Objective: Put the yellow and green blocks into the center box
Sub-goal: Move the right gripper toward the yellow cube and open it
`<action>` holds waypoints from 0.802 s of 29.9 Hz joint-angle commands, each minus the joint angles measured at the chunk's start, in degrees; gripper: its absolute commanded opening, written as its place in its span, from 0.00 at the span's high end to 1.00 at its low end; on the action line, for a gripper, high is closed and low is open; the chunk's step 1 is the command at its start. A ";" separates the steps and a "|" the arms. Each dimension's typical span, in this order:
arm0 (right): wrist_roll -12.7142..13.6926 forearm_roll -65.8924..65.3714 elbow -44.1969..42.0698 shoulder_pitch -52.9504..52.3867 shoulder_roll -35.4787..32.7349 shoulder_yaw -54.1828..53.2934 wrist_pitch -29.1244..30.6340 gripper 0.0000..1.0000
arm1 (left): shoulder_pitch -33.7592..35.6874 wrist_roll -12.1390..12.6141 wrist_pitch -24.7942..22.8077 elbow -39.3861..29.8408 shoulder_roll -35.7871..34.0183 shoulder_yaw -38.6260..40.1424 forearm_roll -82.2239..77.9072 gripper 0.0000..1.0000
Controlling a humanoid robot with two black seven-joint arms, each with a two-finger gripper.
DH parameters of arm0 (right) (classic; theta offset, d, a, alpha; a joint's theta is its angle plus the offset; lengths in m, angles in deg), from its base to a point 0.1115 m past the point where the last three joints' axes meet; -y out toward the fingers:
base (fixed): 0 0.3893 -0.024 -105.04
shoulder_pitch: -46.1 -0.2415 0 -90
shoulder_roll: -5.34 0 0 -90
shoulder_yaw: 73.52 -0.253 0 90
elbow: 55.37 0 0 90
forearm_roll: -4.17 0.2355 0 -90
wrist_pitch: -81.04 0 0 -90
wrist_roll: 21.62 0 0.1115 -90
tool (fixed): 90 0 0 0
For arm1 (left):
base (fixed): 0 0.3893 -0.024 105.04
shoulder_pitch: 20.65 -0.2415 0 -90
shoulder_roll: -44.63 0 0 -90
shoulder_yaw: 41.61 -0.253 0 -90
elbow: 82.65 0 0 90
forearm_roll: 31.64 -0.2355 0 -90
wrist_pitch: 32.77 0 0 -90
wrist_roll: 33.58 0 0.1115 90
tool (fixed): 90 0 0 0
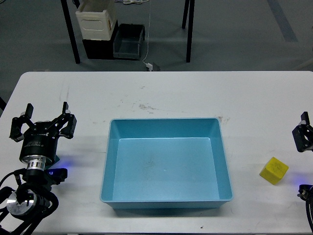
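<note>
The yellow block point(274, 170) lies on the white table, right of the center box point(164, 119). That box is a wide light blue tray in the middle of the table, and nothing lies in it. The green block shows only in part; it is mostly hidden behind my left gripper's wrist. My left gripper point(46, 110) stands left of the box, fingers spread open with nothing seen between them. My right gripper point(303, 133) is cut off by the right edge, above and to the right of the yellow block, so its fingers cannot be made out.
On the floor beyond the table's far edge stand a cream-white crate point(95, 22) and a dark grey bin point(128, 41), between black table legs point(72, 36). A thin cable point(147, 44) hangs down there.
</note>
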 commanded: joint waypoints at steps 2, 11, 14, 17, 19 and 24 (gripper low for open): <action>-0.19 -0.15 -0.27 0.08 0.03 -0.09 0.46 0.00 | -0.21 0.00 -0.04 0.04 -0.10 0.30 -0.09 0.00; -0.54 -6.72 -1.14 -2.81 -1.29 -0.09 0.64 0.00 | -0.30 0.00 -0.04 0.04 -0.10 0.30 -0.09 0.00; -0.54 -19.00 -1.67 -6.85 -2.78 -1.06 0.47 0.00 | -0.38 0.00 -0.04 0.04 -0.02 0.30 -0.09 0.00; -0.63 -36.39 -2.20 -11.07 -3.14 -1.67 -0.32 0.00 | -0.38 0.00 -0.12 0.04 0.07 0.30 -0.09 0.00; -0.63 -51.75 -2.20 -13.45 -4.80 -2.46 -0.33 0.00 | -0.38 0.00 -0.04 0.04 0.07 0.30 -0.09 0.00; -0.72 -80.01 -1.50 -18.63 -7.70 -2.56 -0.68 0.00 | -0.38 0.00 -0.04 0.12 0.77 0.39 -0.18 0.00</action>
